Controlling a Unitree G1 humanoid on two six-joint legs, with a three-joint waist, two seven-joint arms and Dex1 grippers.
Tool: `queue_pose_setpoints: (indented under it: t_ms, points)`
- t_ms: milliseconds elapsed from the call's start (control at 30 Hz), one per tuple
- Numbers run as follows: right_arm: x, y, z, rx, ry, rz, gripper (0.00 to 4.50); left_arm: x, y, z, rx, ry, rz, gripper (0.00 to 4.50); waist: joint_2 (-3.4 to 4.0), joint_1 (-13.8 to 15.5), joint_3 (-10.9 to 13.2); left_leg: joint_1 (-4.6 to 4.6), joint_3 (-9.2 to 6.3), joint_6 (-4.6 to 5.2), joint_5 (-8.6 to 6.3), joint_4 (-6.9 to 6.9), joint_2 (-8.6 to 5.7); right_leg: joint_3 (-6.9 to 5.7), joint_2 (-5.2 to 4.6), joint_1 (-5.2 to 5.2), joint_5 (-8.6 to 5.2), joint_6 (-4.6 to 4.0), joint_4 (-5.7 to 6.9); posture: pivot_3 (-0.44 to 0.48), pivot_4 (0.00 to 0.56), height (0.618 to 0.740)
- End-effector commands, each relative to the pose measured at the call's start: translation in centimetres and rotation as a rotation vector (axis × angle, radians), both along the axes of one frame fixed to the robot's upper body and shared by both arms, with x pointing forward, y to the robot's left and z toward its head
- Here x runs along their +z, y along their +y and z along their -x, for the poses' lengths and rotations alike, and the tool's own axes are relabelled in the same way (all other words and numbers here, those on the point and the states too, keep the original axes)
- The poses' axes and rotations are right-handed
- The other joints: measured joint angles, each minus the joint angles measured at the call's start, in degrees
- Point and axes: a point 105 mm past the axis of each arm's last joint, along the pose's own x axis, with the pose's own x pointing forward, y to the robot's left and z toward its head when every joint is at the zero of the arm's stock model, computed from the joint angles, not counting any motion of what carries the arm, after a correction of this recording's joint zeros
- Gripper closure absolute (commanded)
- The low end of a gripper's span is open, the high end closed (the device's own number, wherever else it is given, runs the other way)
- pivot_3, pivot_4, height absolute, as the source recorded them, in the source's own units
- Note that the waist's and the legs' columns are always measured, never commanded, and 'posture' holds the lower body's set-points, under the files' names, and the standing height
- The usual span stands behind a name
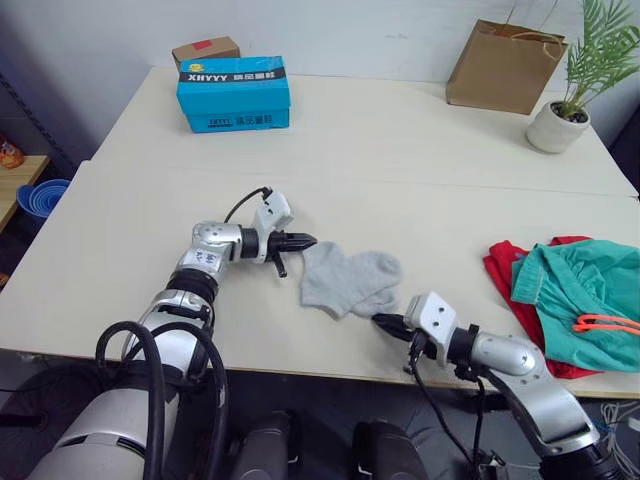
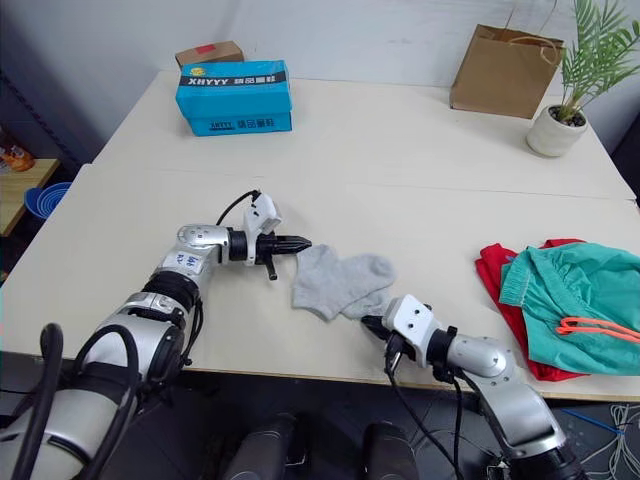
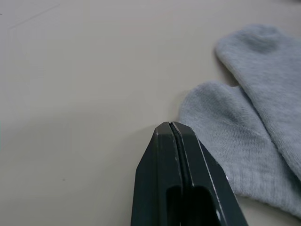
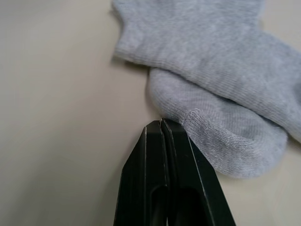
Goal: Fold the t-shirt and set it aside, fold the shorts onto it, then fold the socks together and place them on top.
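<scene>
The table (image 1: 400,150) carries socks (image 1: 350,280), t-shirt (image 1: 500,270), boxes, bag, plant.

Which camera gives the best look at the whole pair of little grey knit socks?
The left eye view: the pair of small light-grey knit socks lies whole and unobstructed on the table between both claws. The right eye view shows the same. Each wrist view catches just part of the socks, beside its shut claw.

My grey socks (image 1: 350,281) lie flat and overlapping, well left of the t-shirt (image 1: 505,272). That red t-shirt lies folded, mostly under the teal shorts (image 1: 580,290), whose orange drawstring (image 1: 604,323) rests on top.
</scene>
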Motion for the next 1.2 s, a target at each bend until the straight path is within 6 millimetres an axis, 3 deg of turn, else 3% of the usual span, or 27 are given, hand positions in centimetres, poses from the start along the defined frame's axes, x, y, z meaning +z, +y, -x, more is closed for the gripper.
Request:
queue_pose_setpoints:
  t_ms: [33, 167, 267, 367, 500, 633, 733, 767, 967, 1200]
  points:
    - [0.8, -0.5, -0.1, 0.022, -0.018, -0.006, 4.46, 0.0, 1.2, 0.5, 0.007, -0.014, 0.013, 4.50, 0.00, -0.1, 0.0, 0.02, 0.00, 0.00, 0.00, 0.00, 0.00, 0.00, -0.01, 0.00, 0.00, 0.00, 0.01, 0.000, 0.150, 0.740]
    - [1.1, -0.7, 0.7, 0.053, 0.042, -0.062, 4.46, 0.2, 2.6, 0.7, 0.075, -0.054, 0.041, 4.50, 0.00, -0.7, 0.0, 0.03, -0.03, -0.01, 0.01, 0.02, 0.02, 0.00, -0.08, 0.03, 0.00, 0.00, 0.09, 0.000, 0.150, 0.740]
    - [2.6, -0.9, 1.7, 0.069, 0.143, -0.194, 4.46, 1.6, 4.2, 1.0, 0.144, -0.064, 0.134, 4.50, 0.00, -1.2, 0.0, 0.06, -0.06, -0.01, 0.01, 0.02, 0.03, 0.00, -0.13, 0.05, 0.00, 0.00, 0.36, 0.000, 0.150, 0.740]
    - [4.0, -1.6, 2.1, 0.105, 0.159, -0.207, 3.64, 3.0, 5.6, 2.1, 0.152, -0.082, 0.152, 3.69, 0.00, -1.3, 0.0, 0.06, -0.09, -0.02, 0.01, 0.03, 0.05, 0.01, -0.13, 0.05, 0.00, 0.00, 0.39, 0.000, 0.150, 0.740]
    - [6.1, -2.8, 2.1, 0.136, 0.262, -0.274, 2.31, 4.1, 6.5, 5.4, 0.134, 0.132, 0.193, 2.46, 0.00, -1.3, 0.0, 0.08, -0.23, -0.02, 0.00, 0.04, 0.06, 0.14, -0.17, 0.14, 0.00, -0.01, 0.35, 0.000, 0.150, 0.740]
    - [5.6, -5.8, -1.3, -0.045, 0.364, -0.060, 1.01, 3.1, 5.9, 10.2, 0.116, 0.519, 0.129, 1.29, 0.05, -1.4, 0.0, 0.10, -0.29, -0.03, -0.01, 0.02, 0.04, 0.47, -0.21, 0.16, -0.01, -0.02, 0.30, 0.000, 0.150, 0.740]
    - [6.3, -6.1, -4.3, -0.106, 0.386, -0.085, 0.02, 2.3, 5.0, 11.0, 0.165, 0.634, 0.110, 0.37, 0.06, -1.1, 0.0, 0.15, -0.33, -0.13, 0.01, 0.00, 0.05, 0.54, -0.20, 0.12, -0.06, -0.11, 0.18, 0.000, 0.150, 0.740]
    - [6.6, -6.1, -5.4, -0.121, 0.388, -0.109, 0.00, 2.0, 4.6, 10.7, 0.199, 0.645, 0.105, 0.06, 0.06, -1.0, 0.0, 0.15, -0.33, -0.17, 0.03, -0.03, 0.04, 0.54, -0.21, 0.12, -0.07, -0.13, 0.17, 0.000, 0.150, 0.740]
    - [6.8, -4.7, -9.6, -0.136, 0.399, -0.132, 0.00, 0.3, 1.3, 10.5, 0.267, 0.739, 0.106, 0.02, 0.06, -0.9, 0.0, 0.13, -0.30, -0.16, 0.10, -0.04, -0.03, 0.49, -0.14, 0.13, -0.07, -0.12, 0.42, 0.000, 0.150, 0.740]
    - [6.0, -2.7, -11.2, -0.129, 0.486, -0.140, 0.00, -0.8, -0.6, 11.2, 0.255, 0.798, 0.031, 0.02, 0.08, -0.9, 0.0, 0.14, -0.29, -0.13, 0.14, 0.00, -0.05, 0.44, -0.08, 0.23, -0.06, -0.11, 0.43, 0.000, 0.150, 0.740]
